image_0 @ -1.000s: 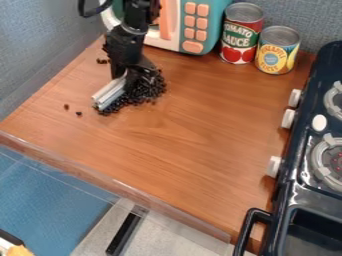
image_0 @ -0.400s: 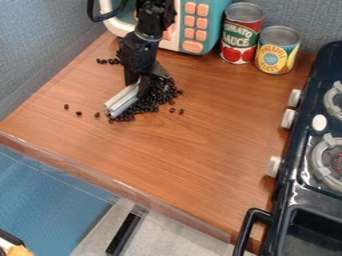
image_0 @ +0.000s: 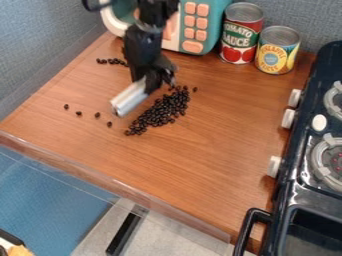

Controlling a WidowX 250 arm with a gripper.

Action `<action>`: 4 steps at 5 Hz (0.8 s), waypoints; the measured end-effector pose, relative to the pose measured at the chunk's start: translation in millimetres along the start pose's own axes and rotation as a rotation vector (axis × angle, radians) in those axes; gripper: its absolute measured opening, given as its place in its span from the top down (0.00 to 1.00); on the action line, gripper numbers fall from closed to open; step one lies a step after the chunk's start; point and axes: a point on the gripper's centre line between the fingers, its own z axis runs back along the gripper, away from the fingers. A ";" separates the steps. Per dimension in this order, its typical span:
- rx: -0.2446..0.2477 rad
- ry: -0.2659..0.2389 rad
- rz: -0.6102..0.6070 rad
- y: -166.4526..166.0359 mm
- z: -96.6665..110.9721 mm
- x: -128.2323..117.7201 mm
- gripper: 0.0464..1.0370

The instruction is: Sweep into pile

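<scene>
Gripper: In the camera view, I'm hanging my black gripper [image_0: 155,82] over the far left part of the counter, closed on the upper end of a silver bar [image_0: 129,97]; the exact spacing of my fingers I cannot tell.
Pile of dark beans: It is lying just beside the bar, toward the lower right, stretching in a slanting band [image_0: 159,113] from near my gripper toward the counter's front.
Stray beans: Four [image_0: 79,113] are sitting in a loose line left of the bar; a short row [image_0: 111,61] is lying behind, and one [image_0: 195,89] is resting just past the pile's far end.
Counter: Brown wood [image_0: 200,135] is running beneath everything, with a clear strip [image_0: 120,186] edging its front.
Back edge: A toy microwave [image_0: 193,30] is standing behind me, two cans [image_0: 241,35] [image_0: 277,50] beside it, and a blue-grey wall [image_0: 40,50] is rising behind.
Right side: A black toy stove [image_0: 300,180] with white knobs [image_0: 288,118] is flanking the counter.
Change: The bar is now standing apart from the pile it was touching; the pile is lying farther right and nearer the front.
</scene>
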 end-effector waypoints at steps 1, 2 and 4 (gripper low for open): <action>0.014 0.018 0.031 -18.6 15.9 8.9 0.66; 0.023 0.019 0.072 -43.3 22.9 16.1 0.66; -0.028 -0.020 0.161 -91.6 7.3 20.3 0.66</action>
